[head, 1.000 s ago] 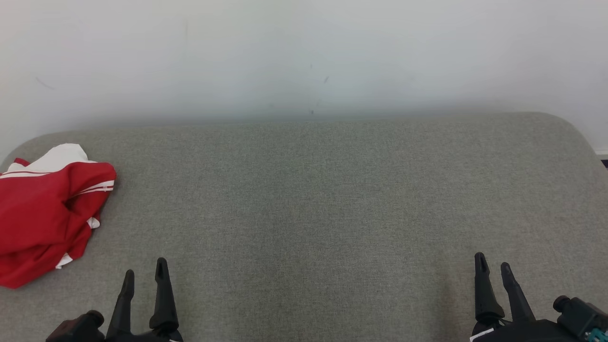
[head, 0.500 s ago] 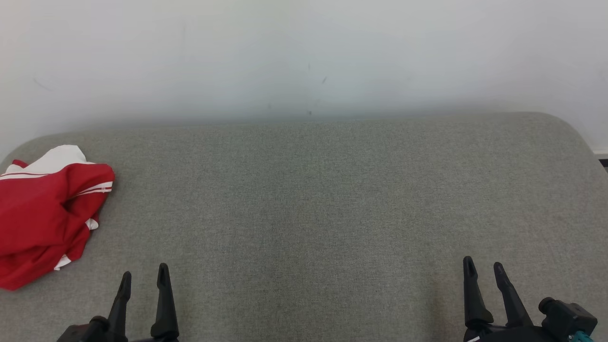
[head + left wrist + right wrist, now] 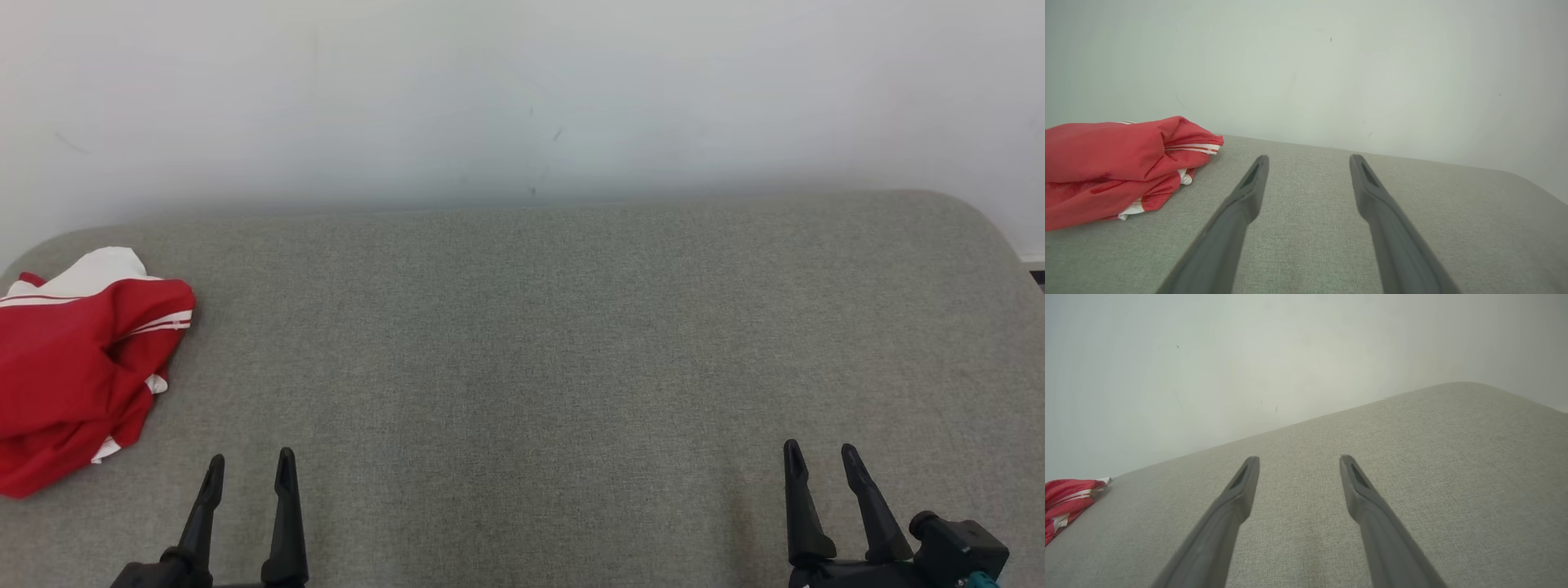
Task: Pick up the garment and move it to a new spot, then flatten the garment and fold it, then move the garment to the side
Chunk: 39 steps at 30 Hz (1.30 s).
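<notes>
Two grippers are at the near edge of the grey fabric surface (image 3: 522,343), and both have their jaws spread wide with nothing between them. The left gripper (image 3: 251,459) points its fingers toward the wall (image 3: 522,98). The right gripper (image 3: 820,447) is well apart from it on the opposite side and points the same way.

1. Location of the garment. The red garment (image 3: 77,371), with white stripes and white trim, lies in a crumpled heap at the far left of the surface, near the rounded left corner. It is beyond and to the left of the left gripper and does not touch it. It is well apart from the right gripper.

2. Status. The garment appears untouched, so the pick-up step has probably not begun.

3. Handling. Expect a light, soft, limp item with no stiffness of its own. Once lifted it will probably hang and swing. The cloth looks smooth and may slip in a shallow pinch. Its layers may separate, so a light bite could lift the top layer alone. It is not fragile.

4. Where to take hold. The striped fold on the right side of the heap is closest to the left gripper and stands proud of the surface. Pinch this raised ridge, not a flat area. The trim there should give a thicker bite. The middle of the surface, between the grippers, looks suitable as the new spot.
</notes>
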{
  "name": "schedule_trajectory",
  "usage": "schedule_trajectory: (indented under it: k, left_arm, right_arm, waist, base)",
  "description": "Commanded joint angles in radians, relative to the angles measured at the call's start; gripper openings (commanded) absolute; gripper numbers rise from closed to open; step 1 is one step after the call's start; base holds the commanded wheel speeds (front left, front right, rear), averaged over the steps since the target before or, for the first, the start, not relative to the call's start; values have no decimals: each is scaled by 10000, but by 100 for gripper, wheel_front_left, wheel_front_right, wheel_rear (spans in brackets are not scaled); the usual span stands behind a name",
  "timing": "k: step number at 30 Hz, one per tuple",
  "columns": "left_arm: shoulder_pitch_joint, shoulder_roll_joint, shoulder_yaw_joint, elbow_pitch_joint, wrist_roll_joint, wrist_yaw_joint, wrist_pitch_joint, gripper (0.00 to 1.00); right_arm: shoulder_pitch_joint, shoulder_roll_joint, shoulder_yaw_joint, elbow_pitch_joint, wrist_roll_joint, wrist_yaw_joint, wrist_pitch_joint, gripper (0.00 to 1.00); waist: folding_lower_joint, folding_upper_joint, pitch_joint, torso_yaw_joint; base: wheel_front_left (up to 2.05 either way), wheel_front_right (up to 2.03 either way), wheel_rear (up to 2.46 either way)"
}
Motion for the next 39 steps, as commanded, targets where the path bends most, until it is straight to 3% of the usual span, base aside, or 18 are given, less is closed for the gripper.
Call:
schedule_trajectory:
  k: [1,13,29,39]
  left_arm:
    - [130,8,84,-113,269,-8,-89,100]
    - [339,14,406,10,1383,294,-282,100]
    - [684,136,502,-9,2644,194,-529,100]
    - [821,243,385,-60,2529,191,-516,100]
  right_arm:
    - [-39,-58,24,-59,-216,44,-92,100]
    - [171,-60,-97,-140,-1037,41,-325,100]
    - [415,-59,37,-247,-2201,48,-664,100]
    - [399,-57,-29,-263,-2190,48,-637,100]
  waist:
    - [0,0,7,-8]
    - [0,0,-7,-20]
    - [0,0,-95,-64]
    - [0,0,-142,-67]
  base:
    - [0,0,0]
    - [0,0,0]
    - [0,0,0]
    - [0,0,0]
